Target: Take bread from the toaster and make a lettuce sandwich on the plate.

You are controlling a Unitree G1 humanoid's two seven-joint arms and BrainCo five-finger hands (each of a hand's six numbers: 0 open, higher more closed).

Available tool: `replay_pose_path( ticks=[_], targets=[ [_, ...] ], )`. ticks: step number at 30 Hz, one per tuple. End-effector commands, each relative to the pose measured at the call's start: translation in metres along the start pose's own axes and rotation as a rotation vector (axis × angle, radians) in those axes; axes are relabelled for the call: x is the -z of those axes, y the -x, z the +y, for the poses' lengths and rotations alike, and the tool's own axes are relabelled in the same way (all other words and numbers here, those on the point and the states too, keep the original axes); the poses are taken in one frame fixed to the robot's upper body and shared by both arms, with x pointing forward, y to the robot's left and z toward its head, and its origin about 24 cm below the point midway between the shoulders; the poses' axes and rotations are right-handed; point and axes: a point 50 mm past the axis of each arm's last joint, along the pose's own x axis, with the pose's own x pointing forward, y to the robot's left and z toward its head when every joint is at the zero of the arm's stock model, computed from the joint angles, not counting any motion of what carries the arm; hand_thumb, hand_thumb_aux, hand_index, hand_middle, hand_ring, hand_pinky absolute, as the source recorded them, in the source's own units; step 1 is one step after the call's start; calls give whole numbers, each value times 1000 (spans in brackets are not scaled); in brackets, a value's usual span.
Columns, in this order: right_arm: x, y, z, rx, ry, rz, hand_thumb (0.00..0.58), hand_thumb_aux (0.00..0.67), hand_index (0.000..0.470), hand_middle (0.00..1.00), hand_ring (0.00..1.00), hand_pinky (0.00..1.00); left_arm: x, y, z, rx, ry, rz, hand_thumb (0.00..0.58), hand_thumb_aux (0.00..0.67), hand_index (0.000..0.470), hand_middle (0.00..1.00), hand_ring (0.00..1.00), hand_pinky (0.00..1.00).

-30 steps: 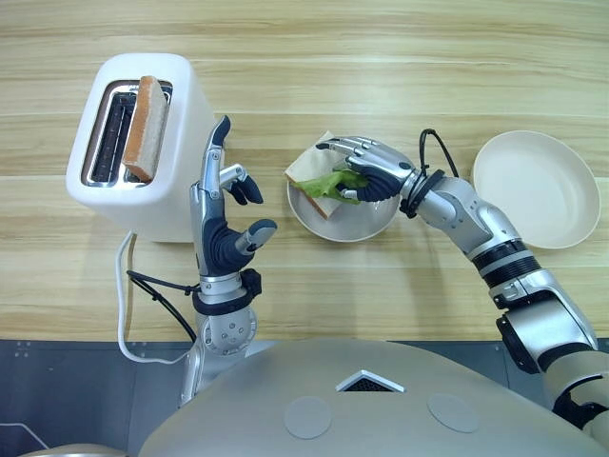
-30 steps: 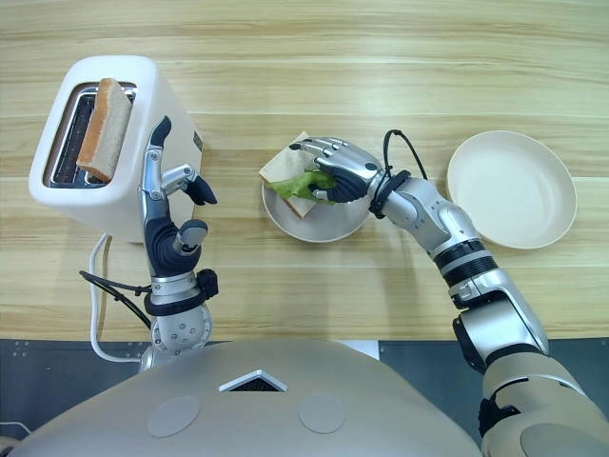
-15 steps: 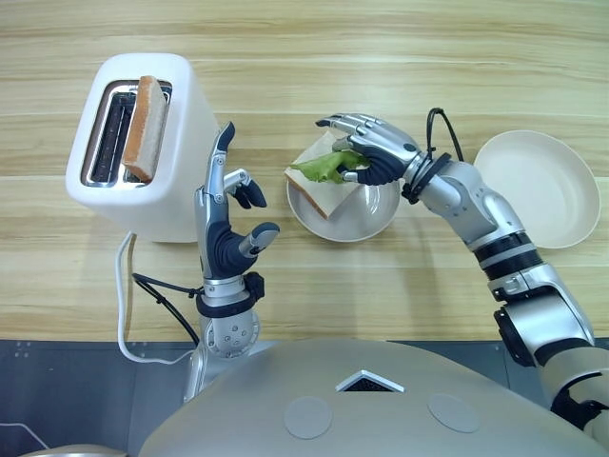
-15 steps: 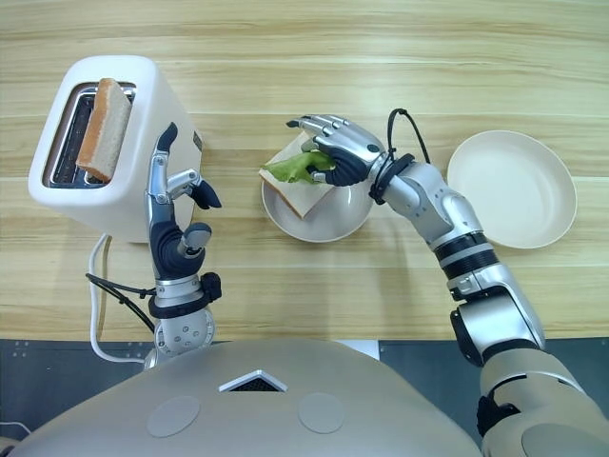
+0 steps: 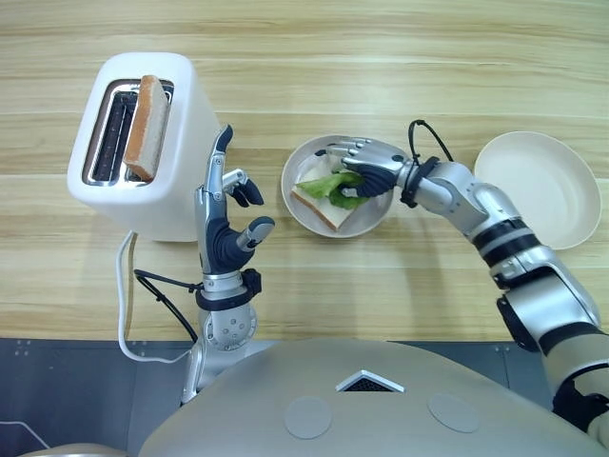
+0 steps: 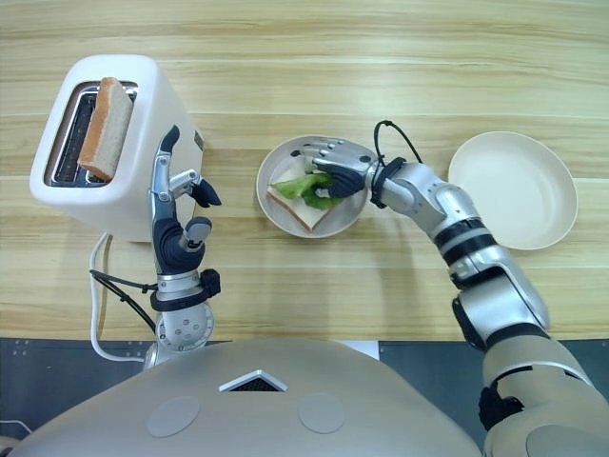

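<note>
Lettuce leaf (image 5: 328, 184): lies over the bread slice on the plate (image 5: 330, 208), pinched in the right hand (image 5: 371, 168).
Right hand: fingers closed on the leaf's right part, low over the plate (image 5: 309, 157).
Left hand (image 5: 226, 217): upright just beside the toaster (image 5: 186, 143), holding nothing, one finger straight and the others loosely bent.
Slice in the toaster (image 5: 148, 114): stands on edge in the near slot, its upper part well above the top of the housing.
How the leaf handles: very light, limp and thin. It probably drapes and folds rather than keeping a shape, and may cling to the fingers on release. A gentle pinch is enough, since a hard squeeze would bruise or tear it.
How the bread handles: light, fairly stiff if toasted, with a dry crust that grips well. The crumb dents and cracks under pressure.
Where to hold the toaster slice: by the raised top edge, fingers on the two flat faces, lifting straight up so it does not catch on the slot.
Where to hold the plate slice: best left alone. It lies flat and offers only its thin edges.
Toaster: likely light enough to shift if the slice drags. Its cord (image 5: 122, 305) trails off the near edge of the counter (image 5: 381, 57).
Second dish (image 5: 538, 188): sits to the right, well apart from the plate.
</note>
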Motion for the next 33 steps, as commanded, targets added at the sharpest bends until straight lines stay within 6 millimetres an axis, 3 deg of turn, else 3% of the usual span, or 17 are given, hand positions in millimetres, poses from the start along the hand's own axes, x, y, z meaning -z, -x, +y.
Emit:
replay_pose_path(
  ticks=[1, 7, 15, 21, 22, 23, 25, 26, 27, 33],
  targets=[
    [-4, 24, 9, -135, 31, 27, 580, 670, 470, 0, 0, 0, 5, -1, 0, -7, 1, 19, 0, 0, 0, 651, 651, 651],
    [-5, 30, 8, -124, 14, 73, 580, 670, 470, 0, 0, 0, 7, -2, -2, -7, 5, 20, 0, 0, 0, 647, 647, 647],
    [-11, 28, -24, 70, -2, 71, 580, 670, 470, 0, 0, 0, 6, -3, -4, 1, 10, 14, 0, 0, 0, 643, 643, 643],
    [-12, 29, -6, -6, -39, 69, 580, 670, 470, 0, 0, 0, 8, -2, -3, 6, 6, 22, 0, 0, 0, 631, 631, 631],
    [-12, 29, -4, -19, -41, 68, 579, 641, 450, 0, 0, 0, 9, -2, -3, 7, 6, 25, 0, 0, 0, 639, 639, 639],
    [-12, 31, -3, -32, -44, 68, 536, 486, 341, 0, 0, 0, 10, -2, -3, 10, 6, 28, 0, 0, 0, 627, 627, 627],
    [-12, 32, -5, -34, -47, 63, 511, 439, 308, 0, 0, 0, 11, -2, -3, 14, 7, 33, 0, 0, 0, 624, 624, 624],
    [-13, 32, -9, -23, -50, 61, 460, 365, 256, 0, 0, 0, 11, -2, -4, 17, 9, 35, 0, 0, 0, 624, 624, 624],
    [-13, 33, -12, -11, -49, 60, 0, 0, 0, 0, 0, 0, 12, -2, -5, 21, 11, 38, 0, 0, 0, 620, 620, 620],
    [-4, 45, -45, 91, 1, 108, 0, 0, 0, 0, 0, 0, 12, -3, -5, 29, 16, 40, 0, 0, 0, 612, 612, 612]
  ],
)
